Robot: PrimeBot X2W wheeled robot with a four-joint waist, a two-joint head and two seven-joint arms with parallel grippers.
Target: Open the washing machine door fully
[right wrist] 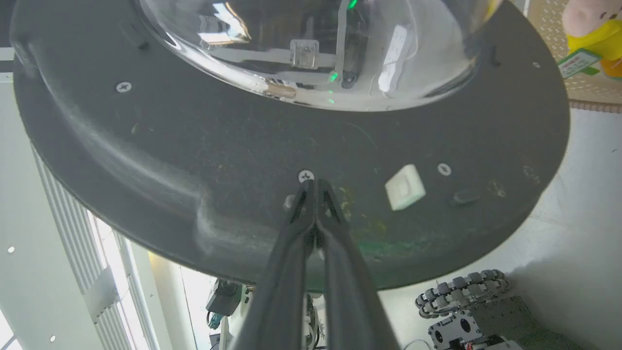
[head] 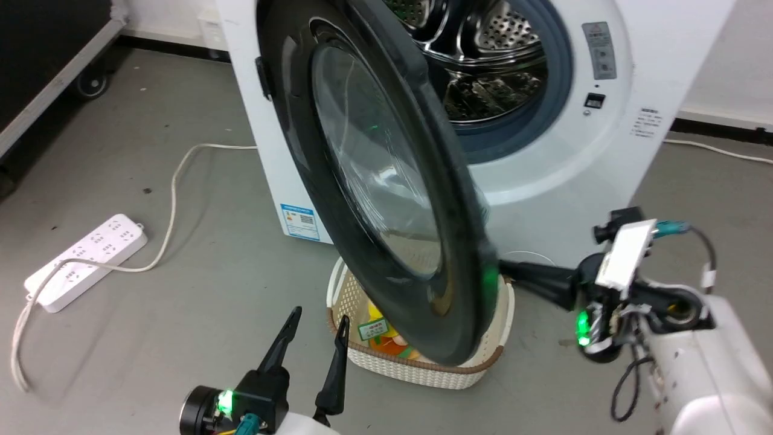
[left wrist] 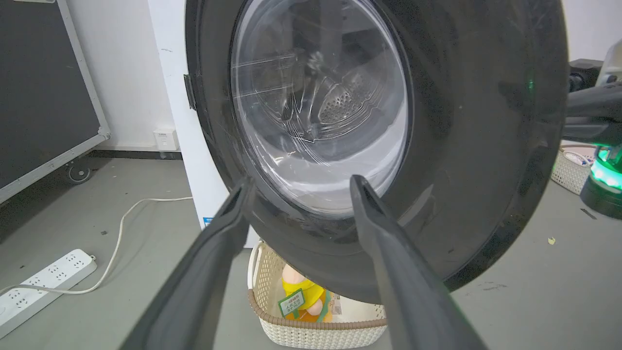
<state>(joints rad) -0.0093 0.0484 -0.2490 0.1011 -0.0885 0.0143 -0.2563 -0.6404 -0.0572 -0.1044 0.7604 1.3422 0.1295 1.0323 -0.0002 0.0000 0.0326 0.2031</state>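
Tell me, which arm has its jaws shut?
The right arm, jaws pinched together against the inner face of the door; the left arm's stand wide apart.

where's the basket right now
In the head view the basket sits on the floor at bottom centre, under the lower edge of the washing machine door, just beyond the left gripper.

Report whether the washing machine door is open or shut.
Open: the washing machine door stands swung well out from the washing machine, baring the steel drum behind it.
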